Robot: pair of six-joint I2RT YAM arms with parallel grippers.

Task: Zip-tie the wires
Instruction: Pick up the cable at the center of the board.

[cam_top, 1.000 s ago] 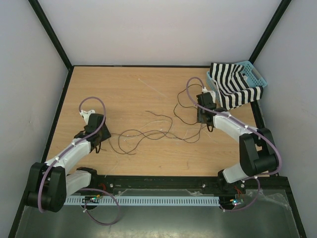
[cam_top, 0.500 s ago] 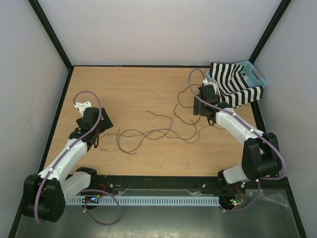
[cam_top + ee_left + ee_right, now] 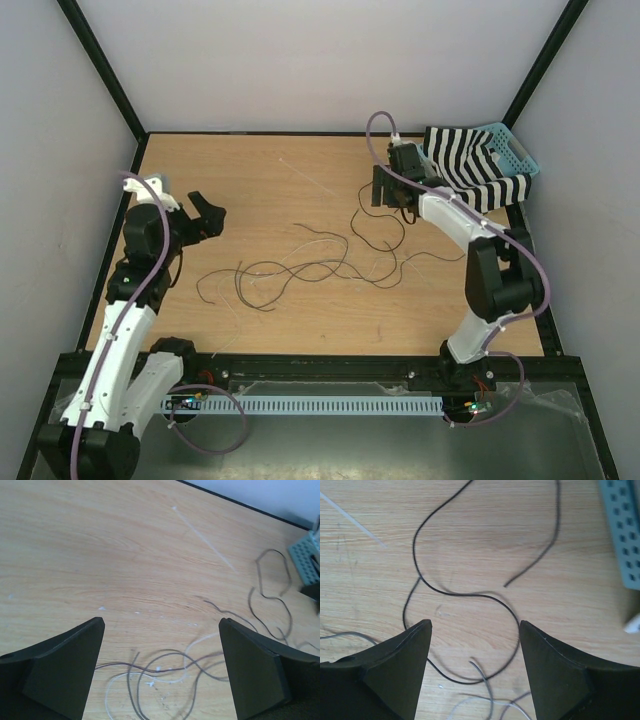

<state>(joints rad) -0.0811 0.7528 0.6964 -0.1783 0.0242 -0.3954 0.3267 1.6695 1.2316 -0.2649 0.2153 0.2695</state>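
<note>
wires (image 3: pixel 310 268) curl thin, black on wooden table (image 3: pixel 270 190); left tool (image 3: pixel 161 621), right tool (image 3: pixel 476 622) apart.

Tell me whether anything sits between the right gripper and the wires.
Nothing visible does. The right gripper hangs open directly over the wires, with only bare wooden table around the strands beneath it. The blue basket stands off to one side, clear of that path.

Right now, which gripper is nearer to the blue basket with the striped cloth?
Right. The right gripper hangs close beside the blue basket, above one end of the wires. The left gripper is across the table, beyond the wires, far from it.
</note>
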